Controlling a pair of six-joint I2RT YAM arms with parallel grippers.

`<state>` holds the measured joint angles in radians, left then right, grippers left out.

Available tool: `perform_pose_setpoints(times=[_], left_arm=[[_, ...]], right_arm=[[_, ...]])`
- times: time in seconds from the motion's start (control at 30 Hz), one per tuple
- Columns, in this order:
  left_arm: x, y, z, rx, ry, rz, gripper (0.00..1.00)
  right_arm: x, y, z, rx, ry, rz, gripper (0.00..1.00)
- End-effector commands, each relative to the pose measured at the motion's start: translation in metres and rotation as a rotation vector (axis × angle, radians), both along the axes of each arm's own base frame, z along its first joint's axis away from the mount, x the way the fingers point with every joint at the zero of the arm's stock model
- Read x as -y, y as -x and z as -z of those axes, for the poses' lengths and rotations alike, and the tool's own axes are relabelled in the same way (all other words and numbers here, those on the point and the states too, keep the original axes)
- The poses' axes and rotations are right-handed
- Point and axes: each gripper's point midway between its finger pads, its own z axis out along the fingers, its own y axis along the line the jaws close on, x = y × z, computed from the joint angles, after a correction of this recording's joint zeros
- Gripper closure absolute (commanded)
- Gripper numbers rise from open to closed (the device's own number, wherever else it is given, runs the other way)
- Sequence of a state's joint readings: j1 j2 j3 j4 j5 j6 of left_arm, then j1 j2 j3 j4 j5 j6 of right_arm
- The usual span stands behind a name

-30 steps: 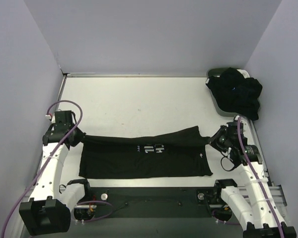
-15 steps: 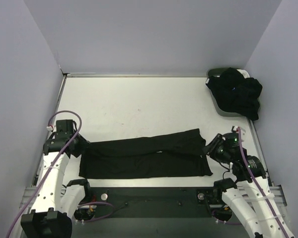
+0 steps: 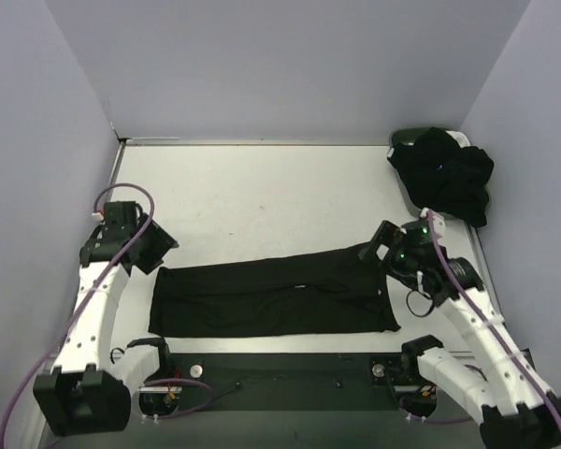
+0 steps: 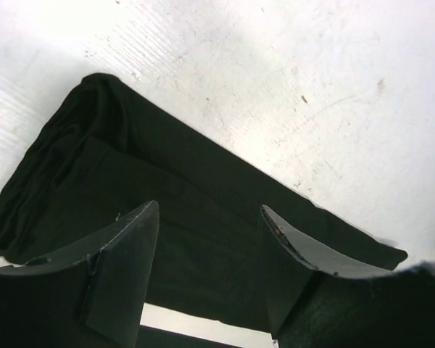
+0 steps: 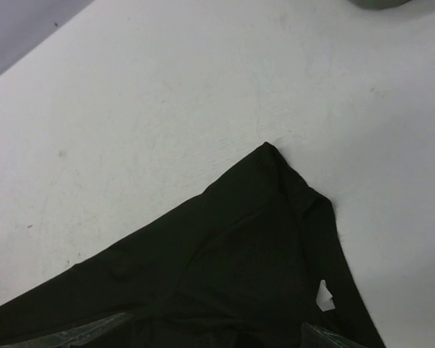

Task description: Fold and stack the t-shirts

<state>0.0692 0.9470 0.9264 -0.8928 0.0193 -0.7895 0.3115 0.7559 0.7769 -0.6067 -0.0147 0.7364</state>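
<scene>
A black t-shirt (image 3: 271,297) lies folded lengthwise into a long band across the near part of the white table (image 3: 262,187). My left gripper (image 3: 159,245) hovers open just above and behind the band's left end, nothing between its fingers (image 4: 123,268). In the left wrist view the t-shirt (image 4: 130,167) lies under the open gripper (image 4: 209,210). My right gripper (image 3: 381,241) stands open over the right end. The right wrist view shows the t-shirt's corner (image 5: 261,246) with a small white tag (image 5: 324,296). There the gripper (image 5: 210,341) shows only its fingertips (image 5: 94,335) at the bottom edge.
More black t-shirts (image 3: 449,178) are heaped over a dark oval basket (image 3: 407,140) at the back right corner. Grey walls close the table on three sides. A dark base plate (image 3: 280,374) runs along the near edge between the arm bases.
Both grippers were shut on the shirt's ends and brought its far half forward over the white lettering. They have now let go, opened and lifted back from the cloth.
</scene>
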Motion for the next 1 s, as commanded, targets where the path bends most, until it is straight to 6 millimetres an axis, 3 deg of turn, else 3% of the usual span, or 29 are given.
perform_pose_setpoints(times=[0.0, 0.17, 0.37, 0.77, 0.97], left_arm=[[0.012, -0.042, 0.006, 0.029, 0.011, 0.059, 0.36], [0.006, -0.063, 0.031, -0.059, -0.045, 0.059, 0.37], [0.004, -0.065, 0.050, -0.103, -0.064, 0.069, 0.39], [0.001, -0.064, 0.065, -0.133, -0.077, 0.071, 0.40], [0.004, -0.063, 0.068, -0.133, -0.068, 0.075, 0.40]], right_arm=[[-0.028, -0.036, 0.016, -0.001, -0.026, -0.060, 0.05], [-0.053, -0.056, 0.051, -0.076, 0.000, -0.120, 0.15], [-0.065, -0.050, 0.081, -0.153, 0.055, -0.172, 0.30], [-0.041, -0.021, 0.090, -0.168, 0.170, -0.162, 0.34], [-0.039, -0.008, 0.099, -0.184, 0.183, -0.169, 0.35]])
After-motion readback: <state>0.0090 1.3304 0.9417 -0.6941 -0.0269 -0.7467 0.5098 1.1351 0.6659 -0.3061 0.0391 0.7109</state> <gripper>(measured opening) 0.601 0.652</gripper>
